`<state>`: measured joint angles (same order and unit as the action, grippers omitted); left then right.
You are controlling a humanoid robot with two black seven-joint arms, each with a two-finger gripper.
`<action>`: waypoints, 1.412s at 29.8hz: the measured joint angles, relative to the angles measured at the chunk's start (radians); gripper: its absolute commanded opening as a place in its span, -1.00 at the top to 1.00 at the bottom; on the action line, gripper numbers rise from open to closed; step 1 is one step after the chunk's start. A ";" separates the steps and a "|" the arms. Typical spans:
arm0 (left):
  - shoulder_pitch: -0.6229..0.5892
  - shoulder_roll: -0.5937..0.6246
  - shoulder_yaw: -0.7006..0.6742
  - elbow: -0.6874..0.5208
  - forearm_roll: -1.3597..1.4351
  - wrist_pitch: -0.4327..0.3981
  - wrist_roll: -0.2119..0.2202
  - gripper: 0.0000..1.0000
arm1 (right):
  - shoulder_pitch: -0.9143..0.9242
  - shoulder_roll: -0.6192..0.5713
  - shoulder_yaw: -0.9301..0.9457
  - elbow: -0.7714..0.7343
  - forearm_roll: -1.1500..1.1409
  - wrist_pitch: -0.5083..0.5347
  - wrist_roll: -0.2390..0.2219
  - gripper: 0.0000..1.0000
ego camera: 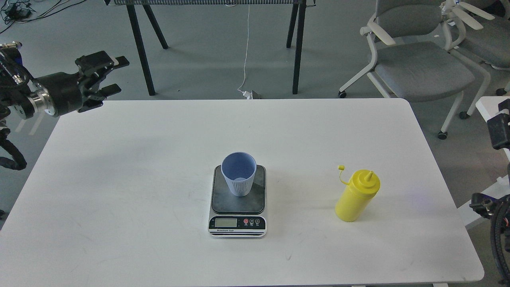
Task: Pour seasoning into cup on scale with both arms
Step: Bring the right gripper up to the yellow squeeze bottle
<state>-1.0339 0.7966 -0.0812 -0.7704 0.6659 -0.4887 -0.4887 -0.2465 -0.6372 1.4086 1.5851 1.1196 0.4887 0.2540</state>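
The light blue cup point(238, 174) stands upright and empty on the dark platform of the scale point(238, 199) at the middle of the white table point(119, 167). The yellow seasoning bottle point(356, 195) stands upright on the table to the right, its small tethered cap hanging off to the left of the nozzle. My left gripper point(115, 75) is open and empty, just past the table's far left corner, well away from the cup. My right gripper is out of view; only parts of the right arm point(500, 131) show at the right edge.
A grey office chair point(414, 59) stands behind the table's far right corner. Black table legs point(297, 44) and a white cable are on the floor beyond the far edge. A second white surface point(492, 107) lies at the right.
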 measured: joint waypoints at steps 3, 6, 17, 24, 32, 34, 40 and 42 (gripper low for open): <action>0.000 -0.012 0.000 0.002 0.000 0.000 0.000 -0.99 | -0.123 -0.009 -0.001 0.047 -0.026 0.000 0.006 -0.99; 0.000 -0.018 0.000 0.002 0.000 0.000 0.000 -0.99 | -0.197 -0.011 -0.018 0.072 -0.070 0.000 0.007 -0.99; 0.034 -0.016 -0.003 0.002 -0.003 0.000 0.000 -0.99 | -0.250 0.000 -0.276 0.103 -0.223 0.000 0.014 -0.99; 0.046 -0.016 -0.005 0.002 -0.007 0.000 0.000 -0.99 | -0.223 0.080 -0.379 0.072 -0.343 0.000 0.018 -0.99; 0.053 -0.019 -0.005 0.002 -0.008 0.000 0.000 -0.99 | -0.147 0.218 -0.423 -0.036 -0.464 0.000 0.015 -0.99; 0.055 -0.019 -0.005 0.002 -0.008 0.000 0.000 -0.99 | -0.125 0.238 -0.440 -0.060 -0.475 0.000 0.014 -0.99; 0.066 -0.017 -0.004 0.002 -0.008 0.000 0.000 -0.99 | -0.072 0.272 -0.505 -0.127 -0.483 0.000 0.015 -0.99; 0.069 -0.017 -0.004 0.002 -0.009 0.000 0.000 -0.99 | -0.063 0.282 -0.517 -0.139 -0.487 0.000 0.016 -0.99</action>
<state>-0.9645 0.7801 -0.0848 -0.7685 0.6572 -0.4887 -0.4887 -0.3095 -0.3552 0.8913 1.4464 0.6325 0.4887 0.2698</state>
